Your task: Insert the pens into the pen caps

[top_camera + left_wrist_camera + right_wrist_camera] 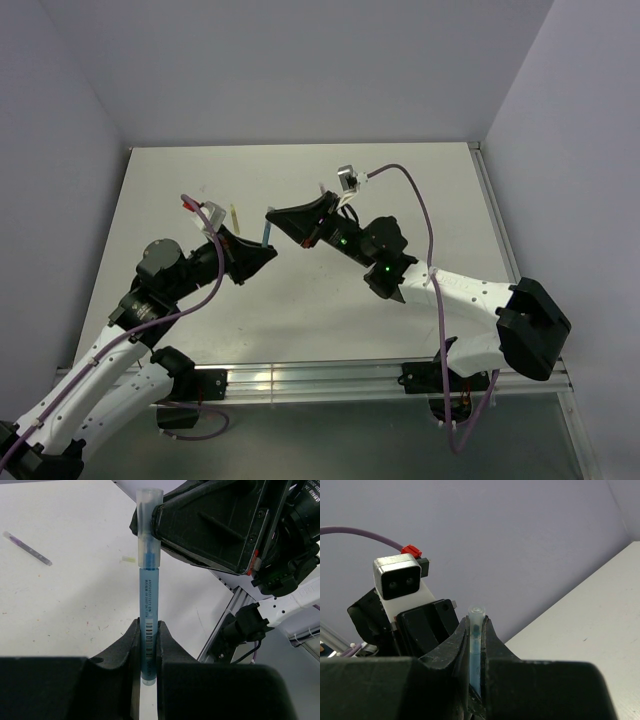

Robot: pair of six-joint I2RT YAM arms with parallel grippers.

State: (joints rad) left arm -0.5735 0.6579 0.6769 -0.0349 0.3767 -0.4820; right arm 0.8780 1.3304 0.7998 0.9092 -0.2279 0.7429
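Note:
My left gripper (pixel 148 626) is shut on the blue pen (pixel 149 605), which points up. The pen's tip sits inside a clear pen cap (pixel 149 525). My right gripper (pixel 476 623) is shut on that cap (pixel 476 616), and the blue tip shows through its wall. From above, the two grippers (pixel 268 254) (pixel 271 214) meet nose to nose over the table's middle left, with the blue pen (pixel 266 235) between them. A yellow pen (pixel 234 214) lies on the table just left of them. A grey-purple pen (pixel 27 548) and a small pale cap (pixel 128 559) lie on the table beyond.
The white table (pixel 420 200) has a metal rail (pixel 330 380) along its near edge and another down its right side. Purple cables (pixel 425 215) loop over both arms. Grey walls close the table in at the back and sides.

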